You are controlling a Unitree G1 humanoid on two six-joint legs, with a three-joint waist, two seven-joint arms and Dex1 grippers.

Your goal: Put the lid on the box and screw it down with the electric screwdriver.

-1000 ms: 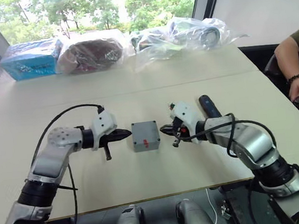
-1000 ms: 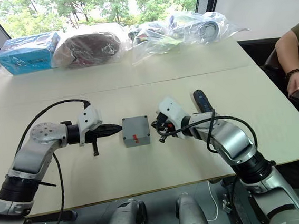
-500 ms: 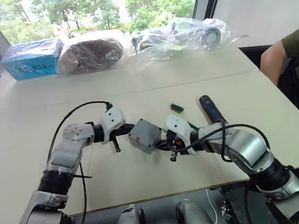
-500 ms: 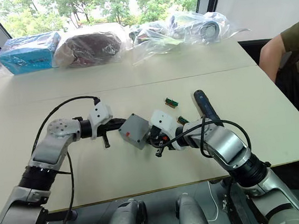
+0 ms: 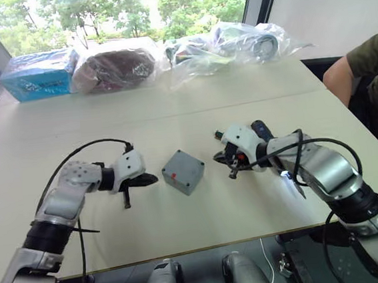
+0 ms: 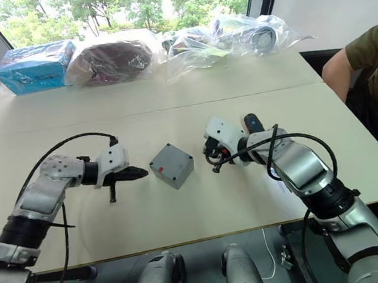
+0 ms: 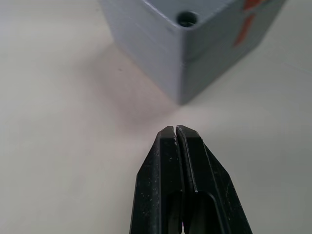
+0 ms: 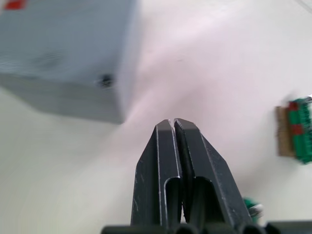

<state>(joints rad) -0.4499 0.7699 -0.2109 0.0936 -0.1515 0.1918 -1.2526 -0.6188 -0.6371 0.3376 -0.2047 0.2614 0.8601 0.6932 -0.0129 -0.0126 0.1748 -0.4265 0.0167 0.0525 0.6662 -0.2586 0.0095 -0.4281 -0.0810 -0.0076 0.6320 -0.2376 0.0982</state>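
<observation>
Left hand (image 5: 150,179) clenched, empty, backed off | right hand (image 5: 219,157) same | box (image 5: 183,171) now lies turned, released

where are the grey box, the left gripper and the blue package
grey box (image 5: 183,171), left eye view, middle of its top face
left gripper (image 5: 154,179), left eye view, its shut fingertips
blue package (image 6: 33,67), right eye view, its front side

Bare table (image 5: 203,214) all round the box (image 5: 183,171) — a gripper close by on either flank.
</observation>
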